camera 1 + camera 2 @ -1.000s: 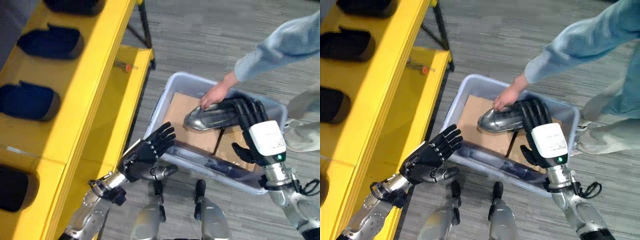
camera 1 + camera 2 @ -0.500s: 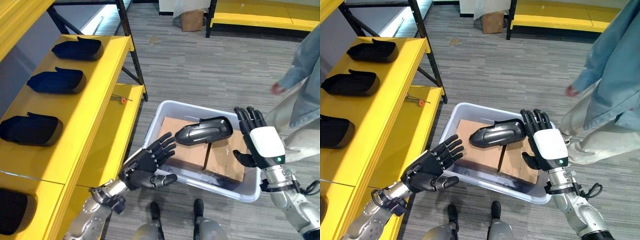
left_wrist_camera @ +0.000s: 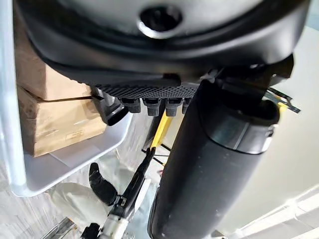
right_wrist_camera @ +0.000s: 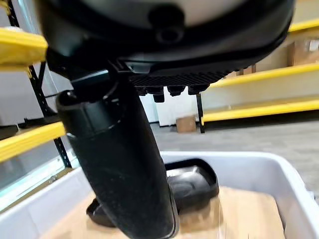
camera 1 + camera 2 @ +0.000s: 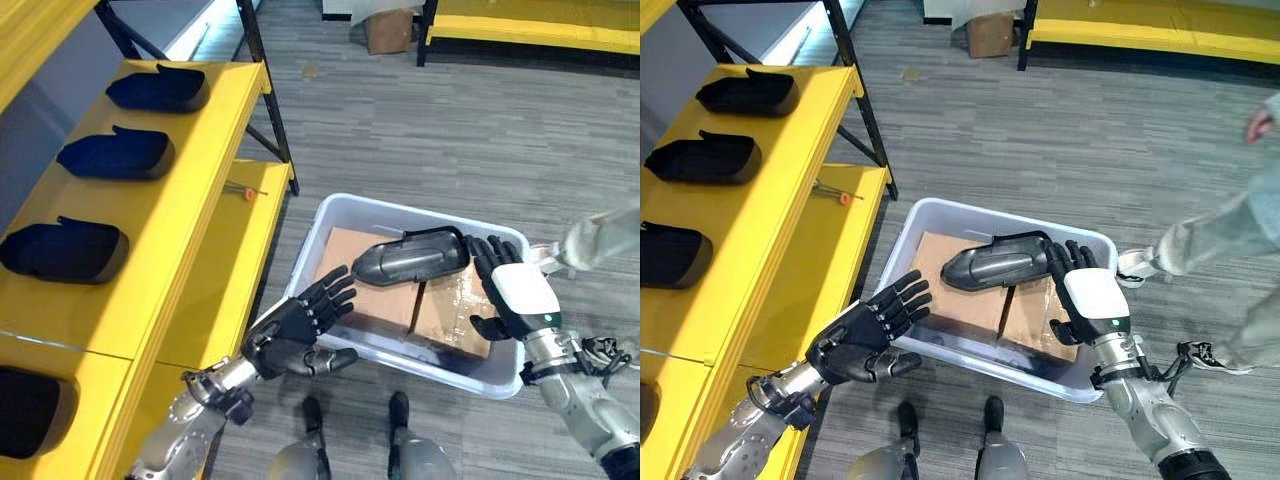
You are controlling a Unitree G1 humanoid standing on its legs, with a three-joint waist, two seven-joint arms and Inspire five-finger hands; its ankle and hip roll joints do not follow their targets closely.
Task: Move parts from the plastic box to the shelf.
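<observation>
A clear plastic box (image 5: 318, 228) stands on the floor, holding two cardboard boxes (image 5: 452, 312). One dark grey moulded part (image 5: 410, 258) lies across the cardboard. My right hand (image 5: 512, 295) is open, fingers straight, just beside the part's right end; whether they touch it I cannot tell. From the right wrist the part (image 4: 192, 186) lies past the thumb. My left hand (image 5: 295, 325) is open with spread fingers at the box's near-left rim, holding nothing. To the left is the yellow shelf (image 5: 200, 190), carrying several dark parts (image 5: 115, 155).
A person stands at the right, with a sleeve (image 5: 600, 235) and a leg (image 5: 1210, 235) close to the box. A small red-tipped tool (image 5: 247, 190) lies on the lower shelf board. A cardboard carton (image 5: 388, 28) and another yellow rack (image 5: 530, 30) stand further back.
The person's hand has let go of the part in the box and drawn away to the right. My right hand came off the part's top to its right end. The camera tilted up.
</observation>
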